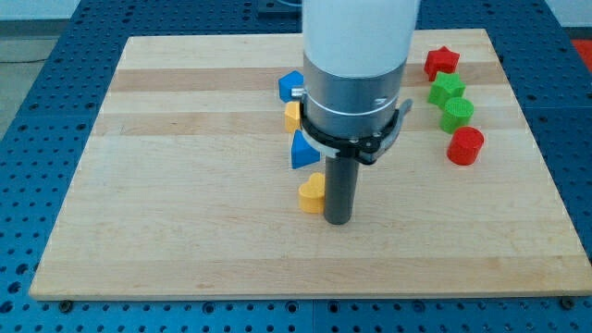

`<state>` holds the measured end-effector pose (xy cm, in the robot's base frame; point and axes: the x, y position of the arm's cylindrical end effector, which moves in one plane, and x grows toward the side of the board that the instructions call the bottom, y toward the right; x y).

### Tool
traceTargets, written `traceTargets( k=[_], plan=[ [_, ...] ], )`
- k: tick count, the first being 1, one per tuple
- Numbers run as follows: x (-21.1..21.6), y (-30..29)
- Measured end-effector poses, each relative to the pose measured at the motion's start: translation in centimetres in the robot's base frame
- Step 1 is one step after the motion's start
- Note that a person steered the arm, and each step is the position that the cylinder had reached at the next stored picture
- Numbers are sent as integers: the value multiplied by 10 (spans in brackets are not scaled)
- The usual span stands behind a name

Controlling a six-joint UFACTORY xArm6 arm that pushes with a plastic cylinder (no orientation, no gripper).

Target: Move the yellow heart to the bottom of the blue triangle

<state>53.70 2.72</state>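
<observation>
Tip touching yellow heart's right side; no gripper fitted, only a bare rod. Heart sits just below blue triangle, seemingly apart. Risk: any leftward shove slides heart out from under triangle; upward nudge jams it into triangle.

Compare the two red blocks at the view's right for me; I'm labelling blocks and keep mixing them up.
The red star has points and sits nearest the view's top; the red cylinder is round and lowest in that column. The star lies just above the green blocks; the cylinder lies just below them. Both are red and far from my tip.
</observation>
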Motion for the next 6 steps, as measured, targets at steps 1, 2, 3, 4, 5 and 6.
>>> traceTargets(
  k=[1,2,3,4,5,6],
  plan=[
    [0,-12],
    [0,-18],
    [0,-25],
    [0,-31],
    [-11,-36],
    [-14,-40]
  ],
)
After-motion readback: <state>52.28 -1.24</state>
